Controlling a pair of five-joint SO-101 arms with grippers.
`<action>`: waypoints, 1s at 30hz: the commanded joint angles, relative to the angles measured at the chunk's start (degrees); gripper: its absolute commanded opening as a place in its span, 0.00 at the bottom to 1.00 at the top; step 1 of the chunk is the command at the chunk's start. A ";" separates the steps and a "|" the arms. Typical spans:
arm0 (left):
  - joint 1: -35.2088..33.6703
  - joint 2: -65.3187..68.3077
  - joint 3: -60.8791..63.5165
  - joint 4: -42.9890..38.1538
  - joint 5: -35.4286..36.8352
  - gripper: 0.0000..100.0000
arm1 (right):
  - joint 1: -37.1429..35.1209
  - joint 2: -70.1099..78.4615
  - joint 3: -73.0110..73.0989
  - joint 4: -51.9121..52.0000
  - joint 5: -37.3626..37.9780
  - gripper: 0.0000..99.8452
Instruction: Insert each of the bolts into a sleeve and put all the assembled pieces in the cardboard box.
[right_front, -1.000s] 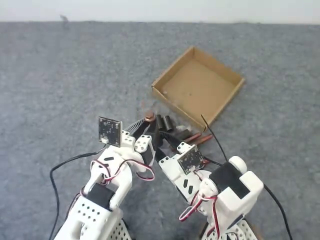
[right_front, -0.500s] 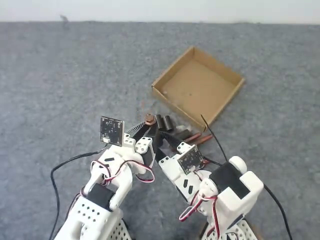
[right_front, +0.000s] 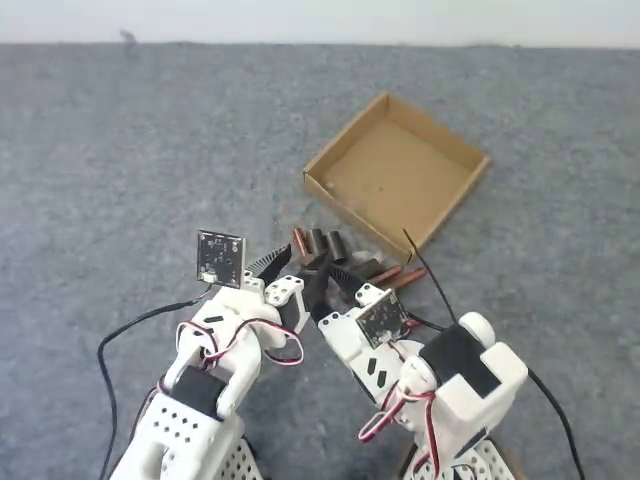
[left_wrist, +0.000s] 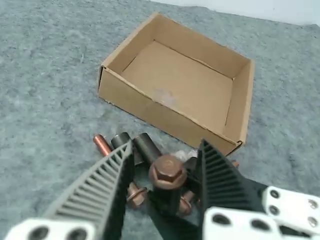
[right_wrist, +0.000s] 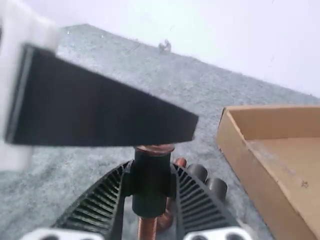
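Note:
My right gripper (right_wrist: 150, 170) is shut on a black sleeve (right_wrist: 150, 187). A copper bolt stands in the sleeve, its hex head (left_wrist: 167, 172) on top and its shank (right_wrist: 146, 225) sticking out below. My left gripper (left_wrist: 166, 145) is open, with a ribbed finger on either side of the bolt head and apart from it. In the high view both grippers, left (right_front: 285, 262) and right (right_front: 322, 272), meet just in front of the loose parts. The cardboard box (right_front: 360, 222) lies beyond them and holds nothing.
On the carpet between the grippers and the box lie a loose copper bolt (left_wrist: 101, 145), two black sleeves (left_wrist: 120, 141) (left_wrist: 146, 147) and more bolts (right_front: 395, 275). A black cable (right_front: 425, 270) runs past the box corner. Bare carpet spreads to the left.
The bolt head that showed at the fingertips has sunk down among the fingers. The left gripper has drawn back a little toward its base, and its fingers now stand apart from the bolt.

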 joint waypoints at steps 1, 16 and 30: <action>-0.53 -0.88 -0.84 0.79 0.00 0.23 | 1.01 -0.48 0.00 -1.45 0.62 0.01; -13.19 -0.97 -12.35 9.32 4.66 0.12 | 1.98 -0.40 -0.35 -1.36 0.62 0.01; -20.31 -0.97 -3.30 9.58 -5.98 0.01 | 2.24 -0.75 -0.09 -1.36 0.62 0.01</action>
